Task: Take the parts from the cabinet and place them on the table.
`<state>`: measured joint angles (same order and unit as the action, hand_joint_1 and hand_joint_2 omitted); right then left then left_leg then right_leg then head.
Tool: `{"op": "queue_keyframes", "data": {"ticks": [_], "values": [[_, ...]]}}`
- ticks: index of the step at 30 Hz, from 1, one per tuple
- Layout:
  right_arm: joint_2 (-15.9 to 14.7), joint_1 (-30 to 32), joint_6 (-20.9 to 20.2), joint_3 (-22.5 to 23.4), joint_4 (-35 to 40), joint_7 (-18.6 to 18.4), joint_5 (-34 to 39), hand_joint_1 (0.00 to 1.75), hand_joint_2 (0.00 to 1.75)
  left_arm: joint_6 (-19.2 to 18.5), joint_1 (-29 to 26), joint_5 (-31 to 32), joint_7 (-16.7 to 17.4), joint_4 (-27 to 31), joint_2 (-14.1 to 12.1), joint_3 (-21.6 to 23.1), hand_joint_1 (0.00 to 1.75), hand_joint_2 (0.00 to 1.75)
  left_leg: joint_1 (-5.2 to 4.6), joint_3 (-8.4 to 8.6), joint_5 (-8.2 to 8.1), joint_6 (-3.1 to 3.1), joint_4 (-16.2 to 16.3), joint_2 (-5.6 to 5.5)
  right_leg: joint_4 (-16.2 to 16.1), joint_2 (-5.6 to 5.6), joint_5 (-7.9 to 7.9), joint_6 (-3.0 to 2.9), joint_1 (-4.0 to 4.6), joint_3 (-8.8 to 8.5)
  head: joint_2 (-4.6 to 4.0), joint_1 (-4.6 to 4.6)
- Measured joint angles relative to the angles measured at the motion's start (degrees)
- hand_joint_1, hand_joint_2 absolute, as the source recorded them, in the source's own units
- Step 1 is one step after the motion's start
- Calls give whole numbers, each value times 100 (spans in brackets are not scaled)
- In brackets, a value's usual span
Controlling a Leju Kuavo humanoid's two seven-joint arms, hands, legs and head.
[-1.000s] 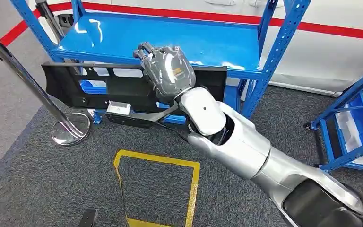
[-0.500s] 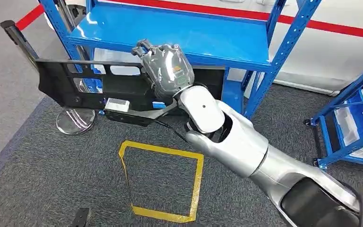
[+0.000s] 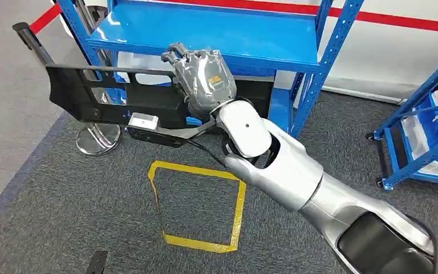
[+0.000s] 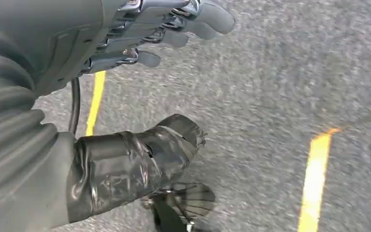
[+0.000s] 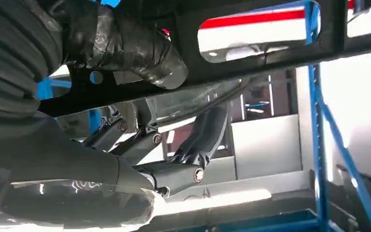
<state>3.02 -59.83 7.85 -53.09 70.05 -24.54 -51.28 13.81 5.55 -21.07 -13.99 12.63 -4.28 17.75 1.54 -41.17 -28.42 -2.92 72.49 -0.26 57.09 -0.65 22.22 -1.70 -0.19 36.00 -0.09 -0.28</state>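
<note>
A long black plastic panel part (image 3: 97, 97) with cut-out slots hangs level in front of the blue shelf rack (image 3: 205, 34), just below its shelf edge. My right hand (image 3: 202, 80) grips the panel near its middle, fingers curled over its top edge. From the right wrist camera the thumb (image 5: 125, 48) presses one side of the black panel (image 5: 270, 53) and the dark fingers (image 5: 193, 145) wrap the other. A small silver block (image 3: 142, 121) sits on my right wrist's camera bracket. My left hand (image 4: 140, 38) hangs over the grey carpet with its fingers apart and nothing in it.
A chrome stanchion post (image 3: 94, 137) with a round base stands on the carpet just behind the panel's left end. A yellow taped square (image 3: 197, 205) marks the floor below. Another blue rack (image 3: 428, 125) with white bins stands at the right.
The whole view has shifted between frames, so the camera has moved. The right hand keeps its grip on the panel, which sits slightly higher in the picture.
</note>
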Motion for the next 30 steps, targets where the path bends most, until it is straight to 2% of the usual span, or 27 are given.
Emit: {"op": "queue_keyframes", "data": {"ticks": [1,2,3,4,5,7,8,9,10,12,13,14,15,16,17,18,19,20,21,23,24,25,26,27,28,29,30], "values": [[-13,25,-6,0,2,-4,0,175,175,0,0,17,2,0,-4,0,0,175,21,218,212,-30,-229,1,67,-1,-28,40,-31,113,-2,2],[-24,43,-13,0,2,-15,0,175,175,0,2,22,2,0,-4,0,0,175,54,535,327,-70,-617,4,157,0,-53,77,-62,226,0,-2],[-29,47,-20,0,7,-18,0,175,175,0,19,42,2,0,0,0,0,175,49,744,24,-137,-1016,-3,241,4,-80,119,-69,331,0,-4],[-35,49,-26,2,11,-35,0,175,175,0,25,48,-4,2,4,0,0,175,-10,902,-95,-62,-1289,-33,300,6,-95,147,-43,413,0,-20],[-37,73,-28,2,15,-37,-2,175,175,2,14,48,0,0,2,0,0,175,-8,836,-44,68,-1183,-60,300,12,-140,189,-30,409,0,-2],[-55,81,-50,2,15,-72,4,175,175,11,15,39,-7,0,4,0,0,175,-15,791,-27,159,-1165,-56,307,30,-227,233,-19,435,0,9],[-70,99,-59,2,9,-85,7,175,175,11,11,28,-7,0,7,0,0,175,-5,741,28,241,-1178,-39,314,36,-247,266,-34,472,0,0],[-77,100,-59,2,13,-92,15,175,175,11,28,28,-7,0,11,0,0,175,-1,689,84,318,-1183,-17,417,51,-65,290,-52,543,0,13],[-81,107,-61,4,13,-96,24,175,175,11,35,20,-9,0,9,2,0,175,-5,631,141,367,-1183,-16,658,52,259,305,-49,622,-2,13],[-88,106,-61,4,13,-96,26,175,175,17,37,2,-7,0,9,0,0,175,-32,500,251,422,-1183,-10,1516,53,913,316,-37,829,0,17],[-90,111,-59,4,13,-92,33,175,175,18,37,-2,-7,0,9,0,0,175,-54,427,305,433,-1181,-7,1898,53,1066,306,-36,894,0,17],[-90,113,-59,4,11,-92,39,175,175,20,37,-2,0,0,9,0,0,175,-73,364,355,437,-1180,-6,2074,53,1061,289,-31,875,0,15],[-92,112,-57,4,11,-92,42,175,175,22,37,-2,4,0,9,2,0,175,-95,293,408,437,-1178,-6,2078,54,975,257,-19,770,0,15],[-94,112,-59,4,4,-92,70,175,175,24,36,-2,17,0,9,2,0,175,-117,220,468,439,-1178,-7,1873,58,790,200,17,558,0,15],[-94,108,-55,4,2,-92,87,175,175,26,36,-2,22,0,7,0,0,175,-144,158,522,438,-1179,-13,1481,59,622,117,60,239,0,15],[-92,87,-46,4,4,-96,111,175,175,33,37,-2,20,0,7,2,0,175,-152,107,571,437,-1179,-18,968,68,555,6,110,-152,0,18],[-87,55,-33,7,11,-101,122,175,175,44,36,-2,13,2,20,2,0,175,-133,83,602,428,-1182,-13,482,64,790,-138,152,-437,0,4],[-77,46,0,19,22,-101,138,175,175,74,36,-2,-15,0,33,4,0,175,-127,80,646,389,-1205,-5,277,47,804,-95,171,-565,0,-2],[-77,31,26,28,20,-101,166,175,175,98,34,0,-39,0,33,4,0,175,-82,102,696,334,-1254,-1,282,50,724,-85,205,-538,0,31],[-79,1,145,33,26,-68,216,175,175,133,45,0,-85,2,31,4,0,175,-62,120,820,257,-1348,-4,147,48,616,-151,222,-533,0,70],[-81,11,182,35,37,-57,214,175,175,155,40,-2,-109,0,6,4,0,175,-84,75,809,231,-1381,-3,24,19,507,-146,134,-585,-2,77],[-81,9,217,35,44,-46,214,175,175,164,32,0,-116,2,22,7,0,175,-86,38,627,199,-1260,-8,-52,8,435,-114,132,-559,0,59],[-83,7,258,35,66,-31,212,175,175,177,41,4,-118,0,22,7,0,175,-79,-62,323,181,-955,1,-67,11,378,-135,127,-514,0,46],[-83,18,310,37,83,-15,214,175,175,197,50,4,-116,0,20,9,0,175,-57,-185,36,146,-543,4,-57,9,343,-126,121,-462,-2,37],[-85,34,326,37,87,-13,223,175,175,216,46,0,-116,0,7,9,0,175,-46,-295,-160,116,-133,4,-39,9,314,-121,121,-411,-2,42],[-88,52,343,37,96,-11,234,175,175,219,44,0,-116,0,4,9,0,175,-41,-354,-213,88,162,4,-6,9,292,-114,118,-348,-2,44],[-96,73,343,39,101,-9,269,175,175,230,43,-2,-109,0,2,9,0,175,-33,-295,-131,66,188,5,38,9,277,-99,108,-281,-2,37]]}}
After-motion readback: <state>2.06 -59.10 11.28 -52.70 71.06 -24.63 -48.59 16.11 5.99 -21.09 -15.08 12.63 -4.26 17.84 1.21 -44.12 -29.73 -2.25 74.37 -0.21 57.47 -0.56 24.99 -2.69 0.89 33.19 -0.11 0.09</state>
